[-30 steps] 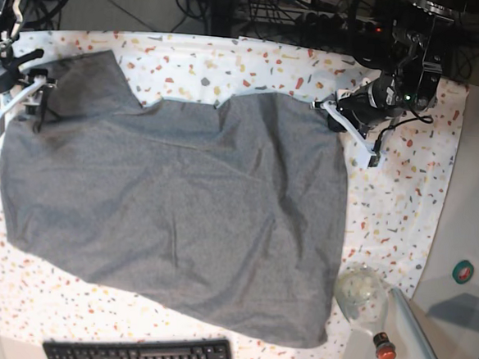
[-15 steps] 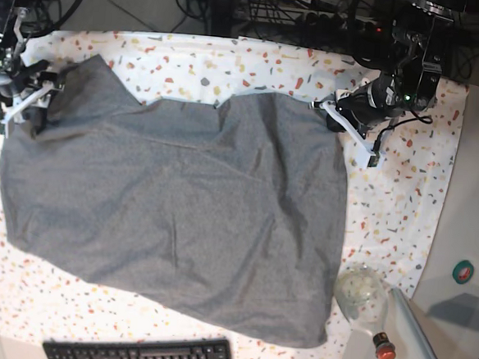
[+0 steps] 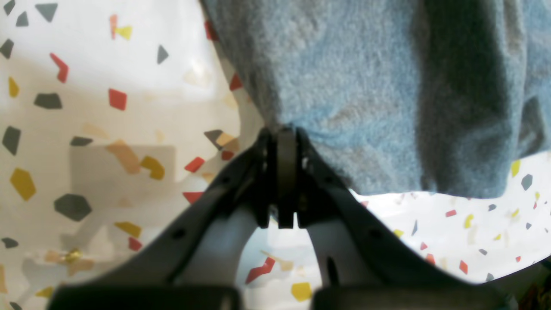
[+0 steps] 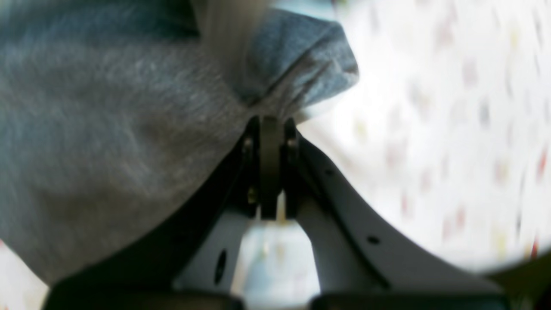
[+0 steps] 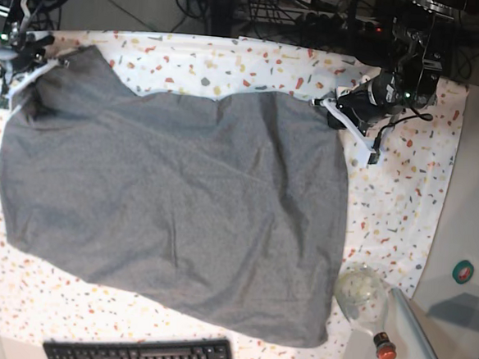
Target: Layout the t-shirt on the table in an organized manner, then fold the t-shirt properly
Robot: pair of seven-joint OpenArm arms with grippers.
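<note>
Both our jaws clamped on the grey t-shirt (image 5: 181,192)
In the base view, we have the t-shirt spread over the speckled white surface (image 5: 394,207), its fabric creased and its top edge uneven. Our left jaws (image 3: 282,133) are closed on its edge at about two o'clock, and our right jaws (image 4: 271,122) are closed on a bunched bit of cloth near ten o'clock. A black keyboard (image 5: 141,356) lies just beyond the hem at roughly six o'clock, and a clear bottle (image 5: 363,299) with a red-orange tip sits beside the garment at four o'clock.
</note>
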